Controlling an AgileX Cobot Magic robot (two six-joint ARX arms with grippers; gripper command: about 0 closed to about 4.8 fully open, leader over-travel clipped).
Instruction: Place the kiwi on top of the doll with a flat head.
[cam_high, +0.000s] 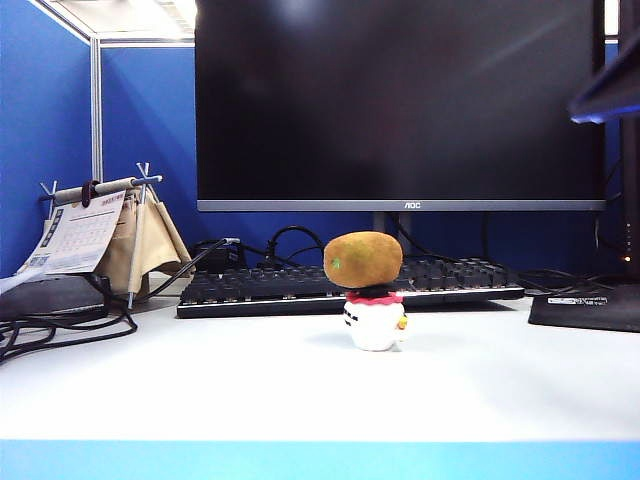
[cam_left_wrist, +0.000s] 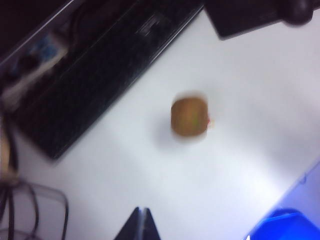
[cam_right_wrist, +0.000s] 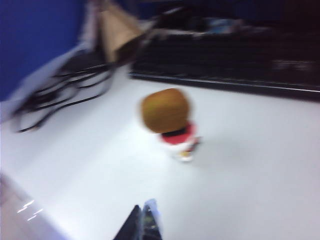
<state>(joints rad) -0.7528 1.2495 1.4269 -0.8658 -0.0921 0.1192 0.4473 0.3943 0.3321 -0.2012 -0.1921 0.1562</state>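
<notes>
The brown kiwi (cam_high: 362, 260) rests on top of the doll with a flat head (cam_high: 375, 321), a small white figure with a red band, at the middle of the white table (cam_high: 200, 390). Only the right gripper shows in the exterior view. From high above, the left wrist view shows the kiwi (cam_left_wrist: 189, 116) covering the doll, with the left gripper (cam_left_wrist: 142, 212) shut, empty and well away from it. In the right wrist view the kiwi (cam_right_wrist: 165, 110) sits on the doll (cam_right_wrist: 181, 142), and the right gripper (cam_right_wrist: 144, 210) is shut and empty, well short of them.
A black keyboard (cam_high: 270, 288) lies behind the doll under a large monitor (cam_high: 400, 100). A desk calendar on a stand (cam_high: 100, 235) and black cables (cam_high: 60, 325) are at the left. A dark pad (cam_high: 590, 308) sits at the right.
</notes>
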